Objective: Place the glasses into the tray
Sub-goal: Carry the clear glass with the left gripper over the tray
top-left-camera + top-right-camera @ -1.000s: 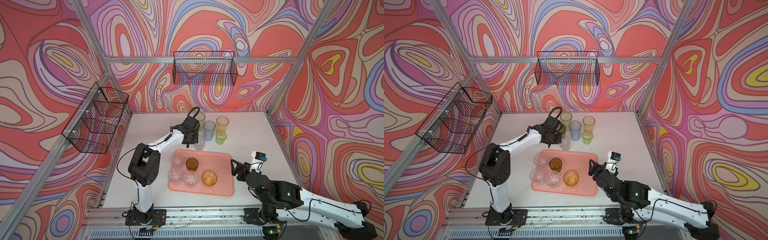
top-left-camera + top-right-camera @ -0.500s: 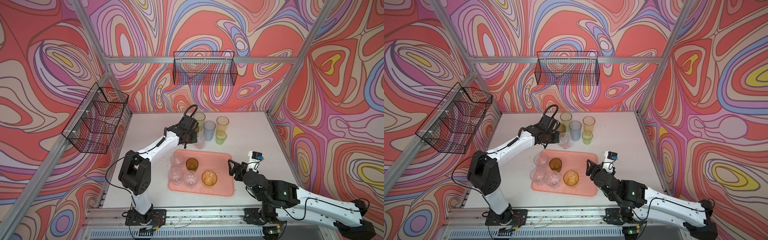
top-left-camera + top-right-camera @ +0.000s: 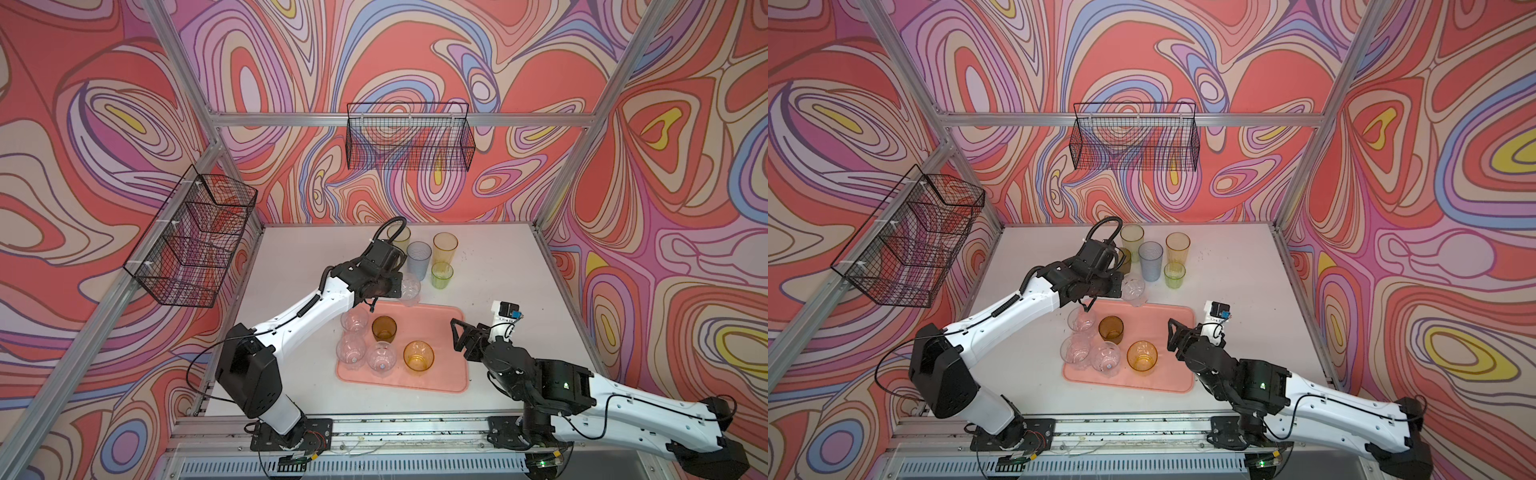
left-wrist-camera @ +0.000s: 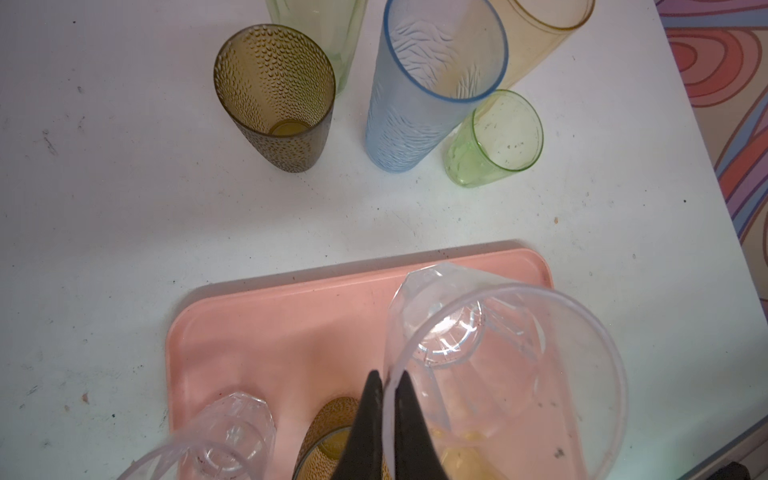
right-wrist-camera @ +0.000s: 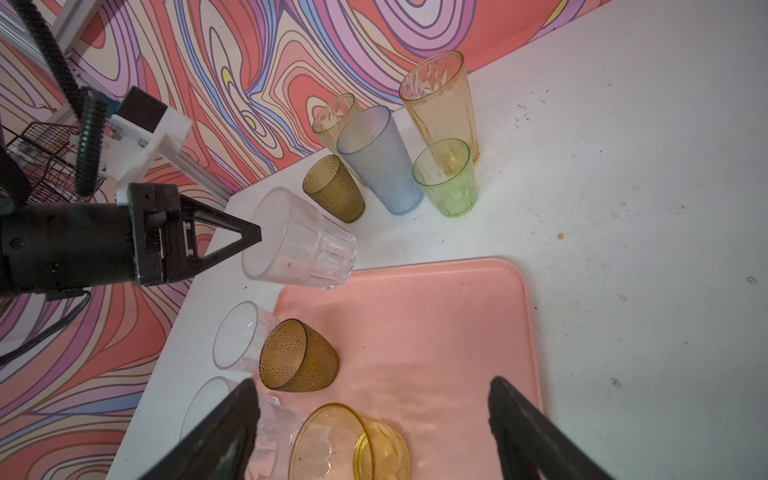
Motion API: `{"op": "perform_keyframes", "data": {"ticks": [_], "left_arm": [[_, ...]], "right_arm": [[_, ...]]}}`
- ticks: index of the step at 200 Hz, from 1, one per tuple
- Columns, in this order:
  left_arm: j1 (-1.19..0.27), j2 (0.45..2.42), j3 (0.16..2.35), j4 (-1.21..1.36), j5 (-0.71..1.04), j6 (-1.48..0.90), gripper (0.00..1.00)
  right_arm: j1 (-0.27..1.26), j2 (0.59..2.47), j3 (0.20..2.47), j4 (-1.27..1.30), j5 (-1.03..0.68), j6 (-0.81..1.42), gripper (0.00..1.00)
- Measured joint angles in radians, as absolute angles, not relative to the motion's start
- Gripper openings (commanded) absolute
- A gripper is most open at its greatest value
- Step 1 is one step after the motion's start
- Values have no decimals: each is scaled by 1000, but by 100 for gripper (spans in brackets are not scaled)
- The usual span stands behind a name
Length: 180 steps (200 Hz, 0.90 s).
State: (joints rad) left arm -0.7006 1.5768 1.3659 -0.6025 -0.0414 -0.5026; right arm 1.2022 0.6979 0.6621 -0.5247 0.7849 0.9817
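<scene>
My left gripper [image 4: 388,376] is shut on the rim of a clear faceted glass [image 4: 498,365], held tilted over the far edge of the pink tray [image 3: 436,332]; both top views show this glass [image 3: 1133,289]. Three clear glasses [image 3: 354,321], a brown one [image 3: 383,328] and an amber one [image 3: 418,355] stand in the tray. Behind it on the table are tall yellow [image 3: 401,237], blue-grey [image 3: 419,259] and orange [image 3: 445,247] glasses, plus short green [image 3: 441,274] and brown dotted [image 4: 278,99] ones. My right gripper [image 5: 374,390] is open and empty at the tray's right edge.
Black wire baskets hang on the back wall [image 3: 409,137] and the left wall [image 3: 191,241]. The white table [image 3: 498,266] is bare to the right of the glasses. Bare tray floor [image 5: 436,324] lies on the tray's right half.
My left gripper has lifted the clear glass higher, toward the tray's far edge, while its elbow swung left and nearer. The right gripper has crept a little leftward, still open.
</scene>
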Motion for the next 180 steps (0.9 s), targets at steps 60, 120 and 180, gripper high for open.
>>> {"op": "perform_keyframes", "data": {"ticks": [60, 120, 180], "left_arm": [[-774, 1544, 1256, -608, -61, -525, 0], [-787, 1540, 1214, -612, -65, -527, 0], [-813, 1539, 1211, -610, -64, -527, 0]], "right_arm": [[1202, 723, 662, -516, 785, 992, 89], [1202, 728, 646, -516, 784, 1036, 89], [1202, 727, 628, -523, 785, 1081, 89]]}}
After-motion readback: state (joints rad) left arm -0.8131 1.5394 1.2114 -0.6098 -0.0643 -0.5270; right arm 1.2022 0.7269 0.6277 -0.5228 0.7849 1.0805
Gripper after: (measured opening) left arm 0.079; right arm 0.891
